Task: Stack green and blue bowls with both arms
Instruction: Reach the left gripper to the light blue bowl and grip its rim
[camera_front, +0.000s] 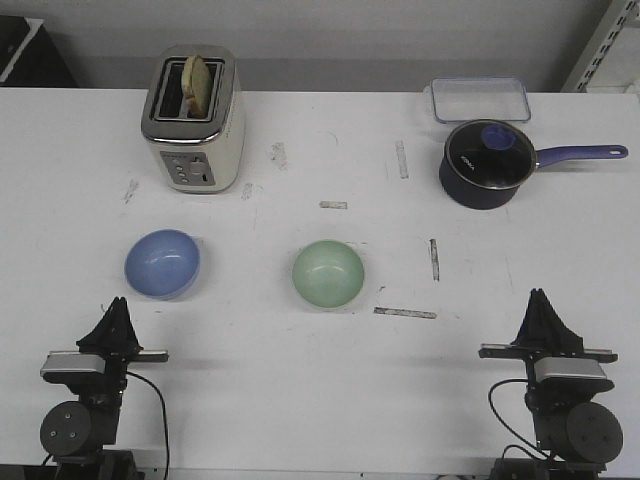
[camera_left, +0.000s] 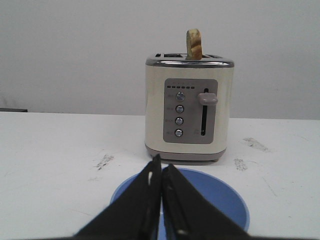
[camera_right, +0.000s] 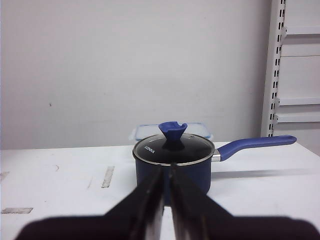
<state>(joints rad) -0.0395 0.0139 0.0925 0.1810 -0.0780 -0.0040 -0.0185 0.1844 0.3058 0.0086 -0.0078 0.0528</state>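
The pale blue bowl (camera_front: 162, 264) sits on the table's left side, in front of the toaster. The pale green bowl (camera_front: 328, 274) sits near the middle, apart from it. My left gripper (camera_front: 118, 305) is shut and empty, just short of the blue bowl's near rim; in the left wrist view the blue bowl (camera_left: 220, 197) lies right behind the closed left gripper (camera_left: 161, 162). My right gripper (camera_front: 541, 297) is shut and empty at the front right, far from both bowls. In the right wrist view the right gripper (camera_right: 166, 169) points at the saucepan; no bowl shows there.
A cream toaster (camera_front: 194, 120) with a bread slice stands at the back left, also in the left wrist view (camera_left: 189, 107). A dark blue lidded saucepan (camera_front: 487, 164) with a long handle and a clear container (camera_front: 479, 99) sit at the back right. A shelf rack (camera_right: 295, 75) stands off the table's right.
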